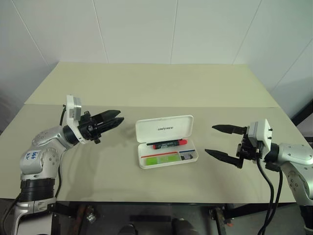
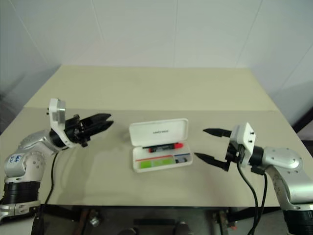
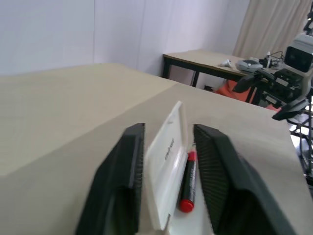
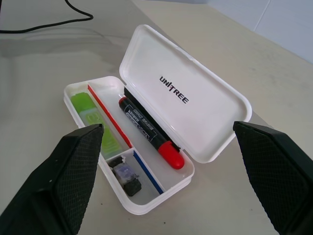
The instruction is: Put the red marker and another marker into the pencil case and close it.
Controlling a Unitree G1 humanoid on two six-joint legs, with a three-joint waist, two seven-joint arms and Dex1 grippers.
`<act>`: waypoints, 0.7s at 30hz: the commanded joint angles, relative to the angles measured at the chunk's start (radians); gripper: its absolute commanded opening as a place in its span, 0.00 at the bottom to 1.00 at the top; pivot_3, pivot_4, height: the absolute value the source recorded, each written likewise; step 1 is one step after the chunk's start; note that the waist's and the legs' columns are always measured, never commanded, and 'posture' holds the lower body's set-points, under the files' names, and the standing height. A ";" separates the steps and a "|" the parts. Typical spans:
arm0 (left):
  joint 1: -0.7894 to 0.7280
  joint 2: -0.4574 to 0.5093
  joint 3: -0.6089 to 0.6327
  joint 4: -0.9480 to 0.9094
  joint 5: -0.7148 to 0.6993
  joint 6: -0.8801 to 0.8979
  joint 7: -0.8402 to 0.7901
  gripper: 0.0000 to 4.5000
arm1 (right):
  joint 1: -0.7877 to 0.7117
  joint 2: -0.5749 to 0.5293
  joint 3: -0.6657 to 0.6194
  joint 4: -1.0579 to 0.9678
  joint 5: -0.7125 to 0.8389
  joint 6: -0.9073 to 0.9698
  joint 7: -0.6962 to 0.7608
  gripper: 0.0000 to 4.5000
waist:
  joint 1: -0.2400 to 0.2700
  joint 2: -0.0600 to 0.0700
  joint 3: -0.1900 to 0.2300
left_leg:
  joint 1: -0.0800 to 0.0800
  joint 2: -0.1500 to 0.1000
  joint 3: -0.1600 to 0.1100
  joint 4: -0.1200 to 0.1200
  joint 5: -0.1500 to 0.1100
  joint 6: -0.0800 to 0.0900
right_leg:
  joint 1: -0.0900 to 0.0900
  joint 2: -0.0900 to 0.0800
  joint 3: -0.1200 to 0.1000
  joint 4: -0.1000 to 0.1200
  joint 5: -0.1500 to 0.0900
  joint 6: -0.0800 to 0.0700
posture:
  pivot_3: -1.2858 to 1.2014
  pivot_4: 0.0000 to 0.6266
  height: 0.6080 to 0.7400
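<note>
The white pencil case lies open mid-table, its lid tilted up toward the far side. The red marker rests in the tray's back slot, red cap toward my right. The lime-green marker lies in the front slot in front of a red stripe. My left gripper hovers left of the case and points at it; its fingers stand a narrow gap apart with nothing between them. My right gripper hangs right of the case, wide open and empty, facing it. In the right wrist view the tray's contents are plain.
A small dark object sits in the tray's little end compartment. The beige table stretches bare behind the case to the white wall. The table's front edge runs just below both arms.
</note>
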 commanded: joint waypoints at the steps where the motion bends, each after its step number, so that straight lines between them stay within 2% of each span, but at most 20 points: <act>1: -0.032 0.009 -0.006 0.033 0.033 -0.035 0.013 0.11 | -0.012 -0.003 -0.019 -0.003 0.005 -0.026 0.008 1.00 | -0.002 0.000 0.000 | 0.000 0.000 0.000 0.000 0.000 0.000 | 0.000 0.000 0.000 0.000 0.000 0.000 | 0.52 0.24 1.00; 3: -0.051 0.007 -0.021 0.065 0.051 -0.045 0.014 0.00 | -0.010 -0.007 -0.025 -0.010 0.009 -0.022 0.008 1.00 | -0.003 0.000 0.000 | 0.000 0.000 0.000 0.000 0.000 0.000 | 0.000 0.000 0.000 0.000 0.000 0.000 | 0.52 0.24 1.00; 10: -0.139 -0.034 -0.120 0.229 0.220 -0.156 0.102 0.00 | -0.009 -0.016 -0.030 -0.023 0.009 -0.010 0.002 1.00 | -0.004 0.000 0.000 | 0.000 0.000 0.000 0.000 0.000 0.000 | 0.000 0.000 0.000 0.001 0.000 0.000 | 0.52 0.24 1.00; 13: -0.158 -0.046 -0.159 0.268 0.263 -0.205 0.081 0.00 | -0.009 -0.016 -0.029 -0.035 0.010 -0.004 -0.005 1.00 | -0.009 0.000 0.000 | 0.000 0.000 0.000 0.000 0.000 0.000 | -0.001 0.000 0.000 0.001 0.000 0.000 | 0.52 0.24 1.00; 21: -0.188 -0.070 -0.193 0.300 0.265 -0.243 -0.002 0.00 | 0.001 -0.012 -0.032 -0.053 0.008 0.004 -0.021 1.00 | -0.011 0.000 0.000 | 0.000 0.000 0.000 0.000 0.000 0.000 | -0.002 0.000 0.000 0.005 0.000 0.000 | 0.52 0.24 1.00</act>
